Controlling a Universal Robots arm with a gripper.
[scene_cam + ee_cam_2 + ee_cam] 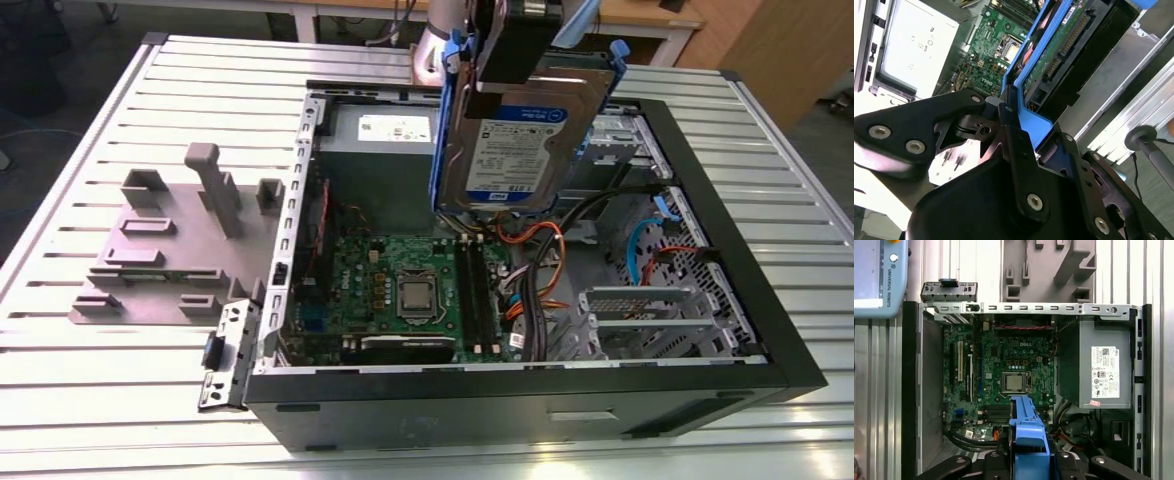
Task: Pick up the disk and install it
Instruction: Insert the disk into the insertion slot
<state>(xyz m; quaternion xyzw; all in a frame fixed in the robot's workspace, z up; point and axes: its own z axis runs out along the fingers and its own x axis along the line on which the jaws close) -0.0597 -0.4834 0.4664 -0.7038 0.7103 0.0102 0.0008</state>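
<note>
Gripping disk (514, 150), claw (1027, 454) closed on it

Hand (518, 70) pointing down, fingers (1014, 140) clamped on disk (514, 150) edge, holding it aloft.

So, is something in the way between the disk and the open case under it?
The hand holds the disk upright over the open case. Under its lower edge lies a bundle of orange and black cables, beside the motherboard; whether they touch I cannot tell. Nothing else visible stands between.
</note>
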